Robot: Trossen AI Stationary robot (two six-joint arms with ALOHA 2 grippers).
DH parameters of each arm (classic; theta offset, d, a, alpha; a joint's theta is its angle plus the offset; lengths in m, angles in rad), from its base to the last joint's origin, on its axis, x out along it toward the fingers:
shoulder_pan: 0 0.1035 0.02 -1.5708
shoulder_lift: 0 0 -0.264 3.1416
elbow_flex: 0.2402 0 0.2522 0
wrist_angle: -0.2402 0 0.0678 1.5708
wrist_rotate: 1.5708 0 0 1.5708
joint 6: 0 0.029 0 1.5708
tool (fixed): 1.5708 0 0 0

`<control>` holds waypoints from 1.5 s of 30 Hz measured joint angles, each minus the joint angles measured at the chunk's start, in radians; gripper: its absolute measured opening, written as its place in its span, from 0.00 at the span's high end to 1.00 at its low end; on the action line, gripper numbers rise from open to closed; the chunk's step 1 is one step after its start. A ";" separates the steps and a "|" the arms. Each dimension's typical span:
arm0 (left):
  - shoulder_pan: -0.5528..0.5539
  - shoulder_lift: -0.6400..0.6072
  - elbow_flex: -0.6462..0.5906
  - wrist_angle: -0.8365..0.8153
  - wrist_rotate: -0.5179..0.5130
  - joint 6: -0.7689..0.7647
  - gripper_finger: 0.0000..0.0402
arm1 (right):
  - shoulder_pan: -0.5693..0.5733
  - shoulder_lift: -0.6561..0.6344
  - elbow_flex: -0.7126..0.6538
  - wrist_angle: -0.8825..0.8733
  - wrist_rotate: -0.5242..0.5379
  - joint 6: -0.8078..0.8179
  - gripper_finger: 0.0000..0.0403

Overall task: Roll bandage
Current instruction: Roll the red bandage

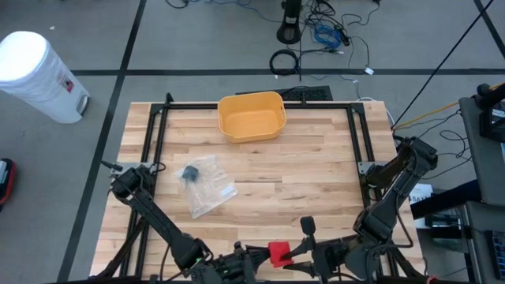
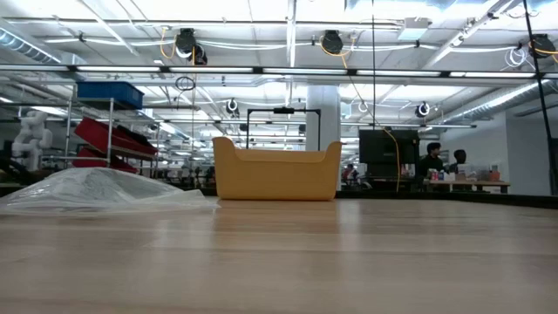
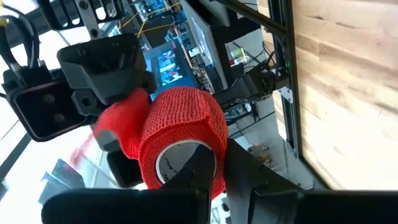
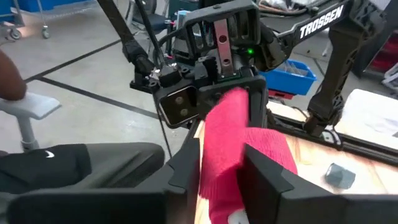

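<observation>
1. High view: both grippers meet at the table's near edge, a red bandage roll (image 1: 278, 252) between them.
2. Left gripper (image 3: 214, 177): fingers clamped on the roll's core.
3. Right gripper (image 4: 221, 180): fingers around the loose tail, still closing on it; keep it taut while winding.

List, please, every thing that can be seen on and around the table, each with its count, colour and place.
Red elastic bandage roll: one, red, held between both tools over the table's near edge.
Yellow plastic bin: one, yellow, far middle of the table.
Clear plastic bag: one, transparent, left of centre, a small dark grey object on or in it.
Wooden table: one, light wood.
White cylindrical container: one, white, on the floor beyond the table's far left corner.
Left tool: one, dark, shut on the roll.
Right tool: one, dark, around the loose red end.
</observation>
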 joint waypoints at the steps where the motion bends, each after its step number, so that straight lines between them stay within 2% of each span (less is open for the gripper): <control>1: 0.001 0.000 0.000 0.001 0.003 -0.011 0.93 | -0.001 0.004 0.000 0.006 0.002 -0.003 0.81; 8: 0.005 0.000 0.000 0.011 0.005 -0.039 0.93 | 0.010 0.008 0.000 0.015 0.020 -0.044 0.98; 16: 0.005 0.000 0.000 0.111 -0.003 -0.088 0.93 | 0.036 0.009 0.000 0.013 0.052 -0.080 1.00; 23: 0.005 0.000 0.000 0.209 0.031 -0.134 0.93 | 0.047 0.009 0.000 0.016 0.058 -0.121 1.00; 38: 0.004 0.000 0.000 0.213 0.048 -0.172 0.93 | 0.048 0.009 0.000 -0.019 0.053 -0.143 1.00; 45: 0.005 0.000 0.000 0.205 0.042 -0.250 0.93 | 0.048 0.009 -0.001 -0.015 0.061 -0.195 1.00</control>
